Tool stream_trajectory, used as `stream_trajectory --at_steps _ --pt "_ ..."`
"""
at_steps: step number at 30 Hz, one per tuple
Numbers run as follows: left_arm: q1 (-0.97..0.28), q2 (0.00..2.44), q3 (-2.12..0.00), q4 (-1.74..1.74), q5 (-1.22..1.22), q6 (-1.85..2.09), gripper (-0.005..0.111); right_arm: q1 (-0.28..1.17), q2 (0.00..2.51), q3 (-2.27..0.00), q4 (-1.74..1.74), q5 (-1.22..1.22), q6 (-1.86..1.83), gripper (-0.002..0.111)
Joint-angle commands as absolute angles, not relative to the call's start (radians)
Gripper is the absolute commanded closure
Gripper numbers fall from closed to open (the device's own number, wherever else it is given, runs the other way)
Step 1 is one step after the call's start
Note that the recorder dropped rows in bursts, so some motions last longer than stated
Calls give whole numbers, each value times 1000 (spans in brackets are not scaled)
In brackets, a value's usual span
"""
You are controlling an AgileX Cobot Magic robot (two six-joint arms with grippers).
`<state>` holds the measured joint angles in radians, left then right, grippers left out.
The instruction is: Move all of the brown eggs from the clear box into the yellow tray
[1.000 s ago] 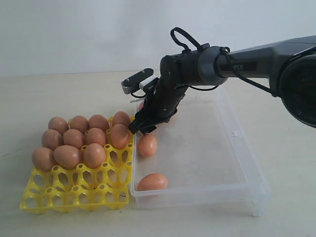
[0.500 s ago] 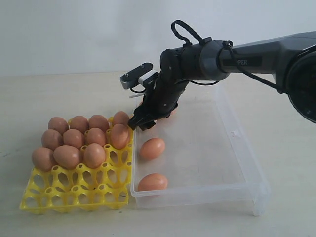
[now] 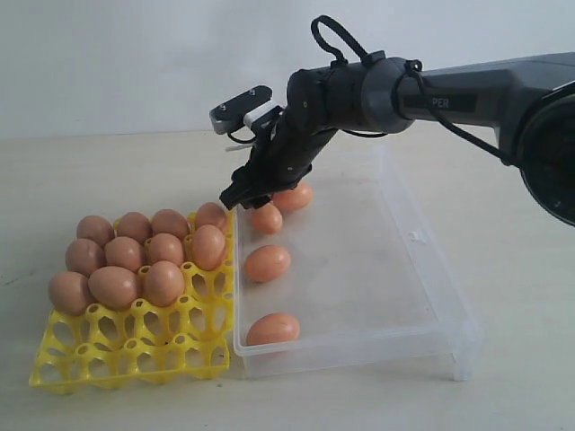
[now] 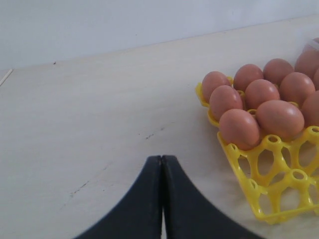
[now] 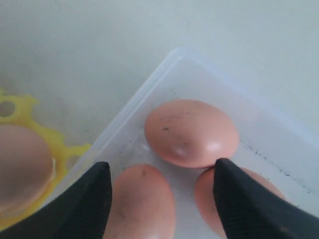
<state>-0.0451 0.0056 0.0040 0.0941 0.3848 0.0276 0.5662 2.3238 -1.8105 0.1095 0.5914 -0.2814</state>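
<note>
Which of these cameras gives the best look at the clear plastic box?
The exterior view: the whole clear box shows, all its walls and four of the brown eggs in it. The right wrist view catches only one corner with three eggs. The left wrist view shows almost nothing of it.

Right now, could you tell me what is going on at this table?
The right gripper hangs open and empty over the box corner next to the tray, just above eggs lying there. At least four eggs are in the box. About eleven sit in the tray, which has other cups empty. The left gripper is shut, holding nothing, over bare table beside the tray.
</note>
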Motion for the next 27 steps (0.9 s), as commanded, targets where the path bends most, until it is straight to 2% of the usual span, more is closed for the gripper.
stream_trajectory --at_steps 1,27 --pt "-50 0 0 91 379 24 107 570 2333 -1819 124 577 -260 49" --pt "-50 0 0 91 379 24 107 570 2418 -1819 204 603 -260 50"
